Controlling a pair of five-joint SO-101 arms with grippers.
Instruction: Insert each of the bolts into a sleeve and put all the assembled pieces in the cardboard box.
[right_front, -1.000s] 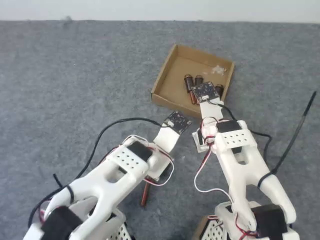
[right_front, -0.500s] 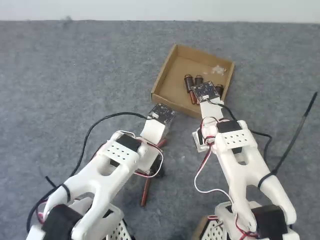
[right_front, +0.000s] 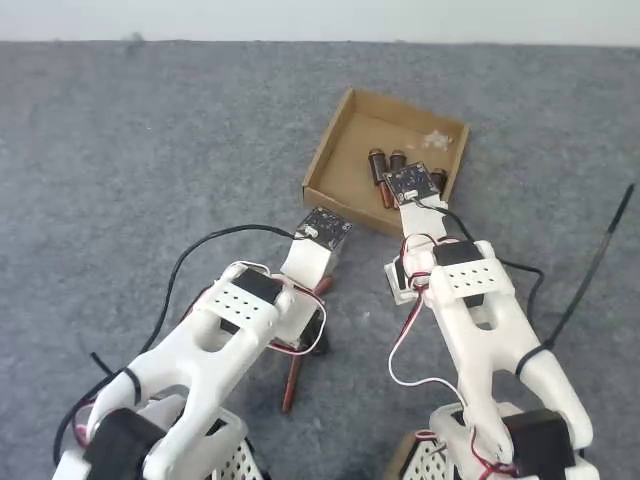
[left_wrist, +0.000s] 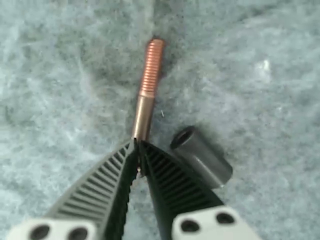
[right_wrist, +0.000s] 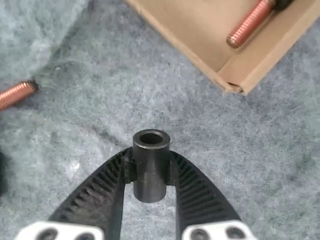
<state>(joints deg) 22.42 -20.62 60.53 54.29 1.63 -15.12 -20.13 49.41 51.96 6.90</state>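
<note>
My left gripper (left_wrist: 137, 150) is shut empty over the smooth end of a copper bolt (left_wrist: 145, 95), whose threaded end points away over the grey carpet. A loose black sleeve (left_wrist: 202, 155) lies on the carpet right beside one finger. My right gripper (right_wrist: 150, 156) is shut on another black sleeve (right_wrist: 150, 175), with its open bore facing the camera. It sits just short of a corner of the cardboard box (right_wrist: 240, 75). From above, the box (right_front: 330, 165) holds several assembled pieces (right_front: 385, 165). Both grippers are under their wrist boards, the left (right_front: 322, 228) and the right (right_front: 410, 182).
A threaded bolt end (right_wrist: 247, 27) shows inside the box corner. The copper bolt's tip (right_wrist: 15, 95) shows off to one side of the right gripper. A reddish-brown rod (right_front: 291, 385) lies on the carpet beside the left arm's base. Open carpet spreads left of the box.
The left arm swung to the left and a little farther out, away from the right arm, then stopped. The right arm has kept still by the box.
</note>
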